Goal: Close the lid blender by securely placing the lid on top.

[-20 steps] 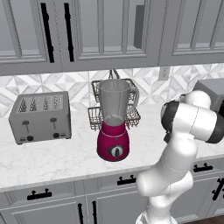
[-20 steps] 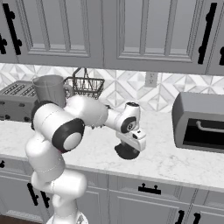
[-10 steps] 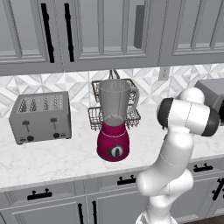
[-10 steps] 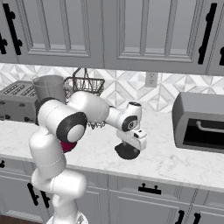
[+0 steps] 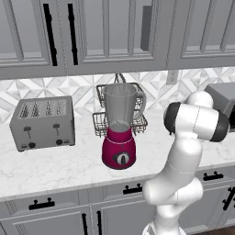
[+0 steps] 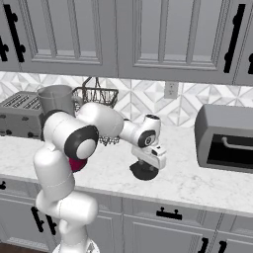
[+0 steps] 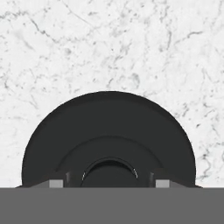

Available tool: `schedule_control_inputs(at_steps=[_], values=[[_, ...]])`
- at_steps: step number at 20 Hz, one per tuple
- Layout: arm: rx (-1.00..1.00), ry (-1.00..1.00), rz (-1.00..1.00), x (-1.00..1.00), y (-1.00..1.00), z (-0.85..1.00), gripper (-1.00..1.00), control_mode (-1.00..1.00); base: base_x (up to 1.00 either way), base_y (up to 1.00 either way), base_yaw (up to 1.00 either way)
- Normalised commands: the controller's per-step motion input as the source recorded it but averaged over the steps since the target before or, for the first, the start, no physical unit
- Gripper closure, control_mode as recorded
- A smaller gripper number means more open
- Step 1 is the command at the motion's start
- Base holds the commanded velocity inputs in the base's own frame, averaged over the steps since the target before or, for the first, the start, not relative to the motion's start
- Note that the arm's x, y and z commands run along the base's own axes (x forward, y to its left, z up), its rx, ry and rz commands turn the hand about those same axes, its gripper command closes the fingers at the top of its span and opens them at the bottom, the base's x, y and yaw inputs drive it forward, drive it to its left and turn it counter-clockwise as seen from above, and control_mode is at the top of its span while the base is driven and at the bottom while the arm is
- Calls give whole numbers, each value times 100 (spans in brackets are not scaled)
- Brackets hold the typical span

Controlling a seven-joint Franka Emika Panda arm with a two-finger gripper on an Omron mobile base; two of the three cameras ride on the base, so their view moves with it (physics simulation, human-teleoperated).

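gripper (image 6: 147, 167) low over lid (image 7: 108, 138) on counter (image 6: 197, 185); jaw state unclear; off-centre pinch risks slip before blender (image 5: 120, 126)

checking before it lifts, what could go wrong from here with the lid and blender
1. The gripper is down over the lid on the marble counter, and I cannot tell if the grip is set; a shallow hold on the central knob could slip.
2. The blender stands well away from the lid, so a long carry is needed.
3. The wire basket sits close behind the tall jar; a swing could knock either.
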Motion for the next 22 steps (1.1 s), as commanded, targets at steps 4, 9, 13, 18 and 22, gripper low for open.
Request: schedule_control_inputs(at_steps=[4,9,13,18,22], values=[[0,0,-1,3,0,0,100,-100,0,0,0],[0,0,-1,-1,0,3,100,-100,0,0,0],[0,-13,0,-32,0,44,100,-100,0,0,0],[0,-36,0,-49,1,91,100,-100,0,0,0],[0,-44,0,-47,11,100,100,-100,0,0,0]])
